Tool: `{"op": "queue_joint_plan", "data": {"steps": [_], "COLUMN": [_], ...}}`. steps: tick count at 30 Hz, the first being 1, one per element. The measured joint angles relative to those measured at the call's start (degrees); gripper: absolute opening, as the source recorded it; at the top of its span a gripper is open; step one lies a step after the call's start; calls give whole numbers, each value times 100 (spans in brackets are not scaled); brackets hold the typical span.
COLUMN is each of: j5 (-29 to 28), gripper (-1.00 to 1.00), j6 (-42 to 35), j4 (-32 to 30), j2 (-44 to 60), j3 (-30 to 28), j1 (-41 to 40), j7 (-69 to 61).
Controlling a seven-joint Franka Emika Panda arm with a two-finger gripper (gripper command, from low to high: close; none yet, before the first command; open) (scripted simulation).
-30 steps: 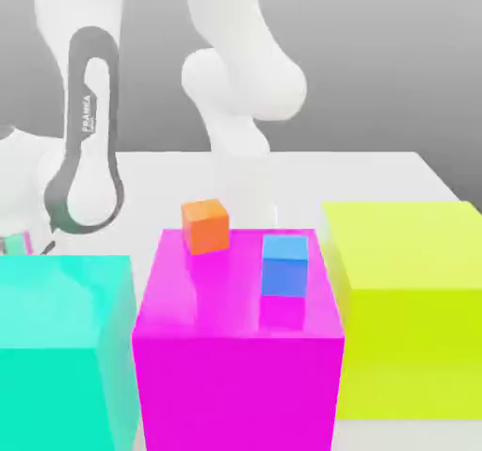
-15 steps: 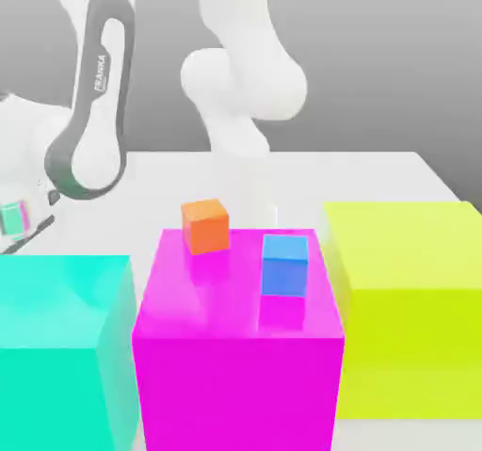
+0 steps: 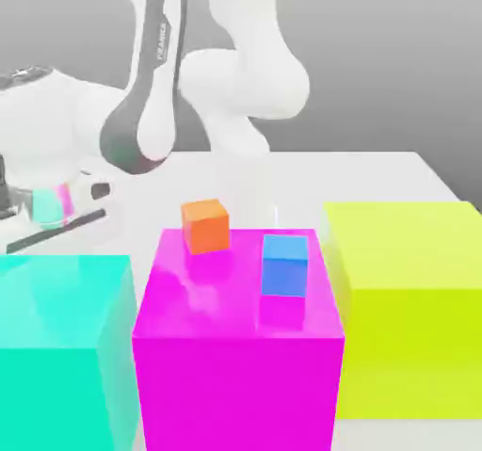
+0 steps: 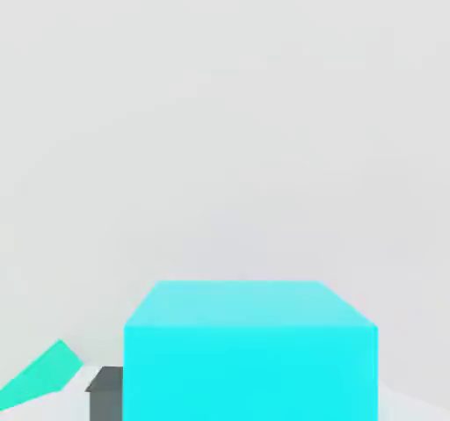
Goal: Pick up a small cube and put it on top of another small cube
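A plain grey backdrop stands behind a white surface (image 3: 377,171) that fills the middle of the exterior view. At the left edge of that frame the claw (image 3: 47,210) of the white robot arm (image 3: 151,72) appears pinched on a small cyan cube (image 3: 55,201), which in the hand view sits large at bottom centre (image 4: 250,349) beside one dark finger (image 4: 105,395). Just below the claw is a large cyan block (image 3: 61,346). At centre is a large glossy magenta block (image 3: 235,364), and at the right a large yellow-green block (image 3: 409,317). No true container is present. The magenta block's top carries a small orange cube (image 3: 206,225) towards its back left and a small blue cube (image 3: 284,265) towards its right, apart from each other. The risks, as I judge them: the held cube slipping during the carry across, or a low approach nudging a target cube off. An off-centre release would topple the stack.
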Motion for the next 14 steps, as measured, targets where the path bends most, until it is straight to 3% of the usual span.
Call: {"op": "queue_joint_plan", "data": {"steps": [5, 11, 12, 14], "j5": [-30, 191, 238, 238], "gripper": [-100, -100, 100, 100], "j6": [-117, 880, 1020, 1020], "j4": [-175, -167, -162, -162], "j2": [-291, 717, 863, 863], "j3": [217, 272, 291, 291], "j1": [50, 100, 89, 90], "j7": [1286, 1355, 1322, 1322]}}
